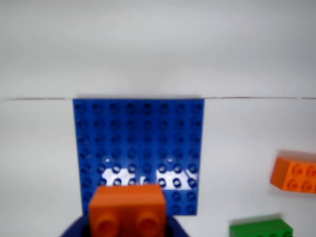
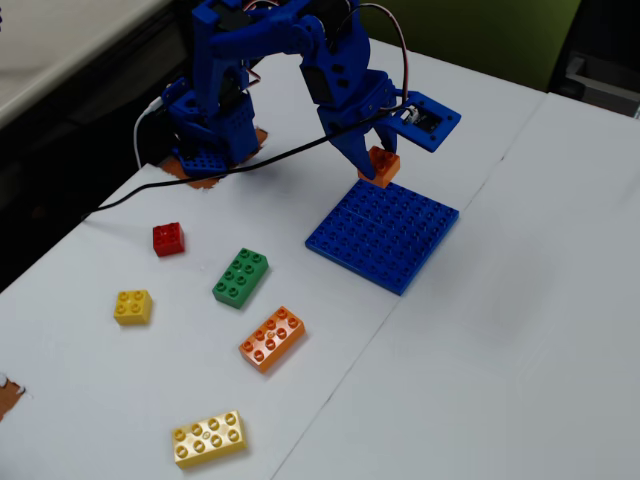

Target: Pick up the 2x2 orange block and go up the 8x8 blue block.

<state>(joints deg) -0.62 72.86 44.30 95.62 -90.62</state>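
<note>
Fingers hold 2x2 orange block above 8x8 blue block.

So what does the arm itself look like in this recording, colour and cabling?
The arm is bright blue plastic throughout, built of blocky printed-looking segments, with a blue gripper of two tapered fingers. A small blue camera housing juts from its side. A black cable trails across the white table, and thin red and white wires loop near the top.

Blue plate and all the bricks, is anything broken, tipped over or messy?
Nothing looks broken or spilled. The 8x8 blue block lies flat, and the loose bricks sit studs-up on the table. The tool holds the 2x2 orange block above the plate's edge.
</note>
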